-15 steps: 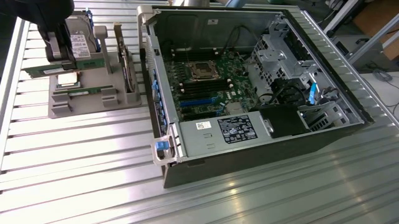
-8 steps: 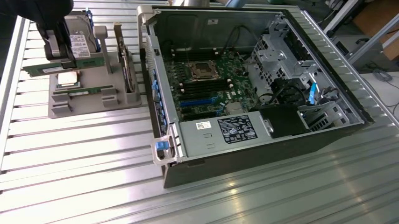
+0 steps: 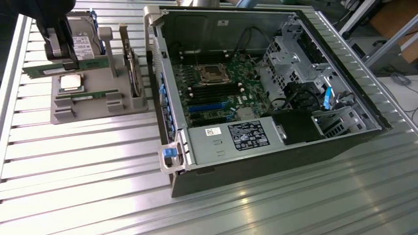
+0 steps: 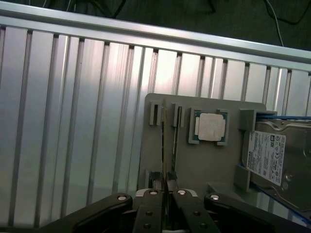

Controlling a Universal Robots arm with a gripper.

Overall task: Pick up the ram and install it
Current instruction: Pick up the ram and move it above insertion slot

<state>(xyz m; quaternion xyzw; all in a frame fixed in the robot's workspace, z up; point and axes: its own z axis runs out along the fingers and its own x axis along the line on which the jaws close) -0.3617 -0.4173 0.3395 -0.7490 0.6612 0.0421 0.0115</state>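
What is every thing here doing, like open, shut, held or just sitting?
ram: held by the gripper above the grey holder
gripper: shut on the ram
second ram: sitting in its holder slot
CPU chip: resting on the holder
hard drive: sitting in the holder
computer case: open, motherboard showing

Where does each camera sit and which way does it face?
Exterior view: off the arm, looking down across the ribbed aluminium table at the open black computer case; the black gripper shows at the exterior view's left.
Wrist view: on the wrist, looking down past the gripper onto the grey plastic parts holder.
Shared: the holder, the square silver CPU chip, the thin green ram stick the gripper is shut on.
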